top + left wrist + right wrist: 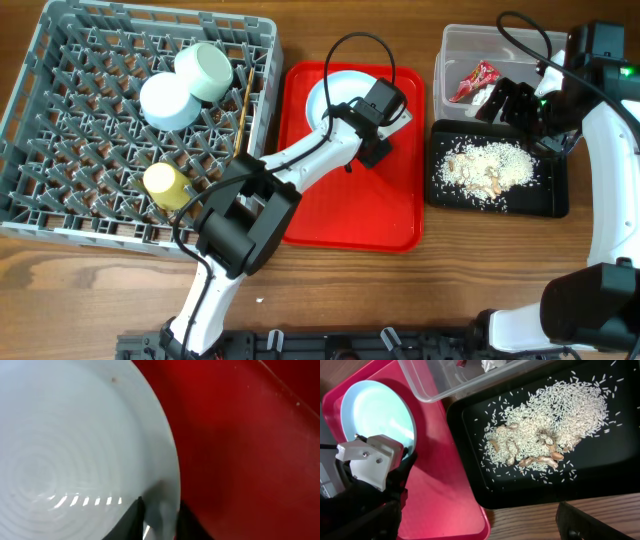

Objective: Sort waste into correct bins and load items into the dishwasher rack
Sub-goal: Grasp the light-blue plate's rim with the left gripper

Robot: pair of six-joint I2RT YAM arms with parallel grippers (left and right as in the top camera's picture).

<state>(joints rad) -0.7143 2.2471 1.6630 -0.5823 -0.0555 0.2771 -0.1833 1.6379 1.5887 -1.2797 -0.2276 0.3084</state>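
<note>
**Left pincer (160,521) tight on plate rim**

Narrowed down, one dark finger (127,522) on each side of the white plate (332,92), the rim caught between them. Gripped at the edge nearest the open red floor of the tray, as seen from the left wrist. Plate itself lying at the far end of the red tray (330,215), partly hidden from overhead by the left arm's wrist.

Right pincer (505,100) spread wide, with nothing between its fingers. Hanging over the near edge of the clear tub (450,45), high above the black tray (555,195).

Inside the clear tub: red snack wrapper (475,80), with a crumpled white napkin (492,364) near it.

On the black tray: whitish food scraps (485,165), a loose spread of grains with a few beige lumps in the middle. Tray just beside the red tray, just in front of the tub.

In the grey rack (60,150), at the left of the table (100,290): two pale bowls (205,70) touching each other toward the far side, yellow cup (165,185) nearer the front, chopsticks (243,115) along the right-hand wall.
</note>
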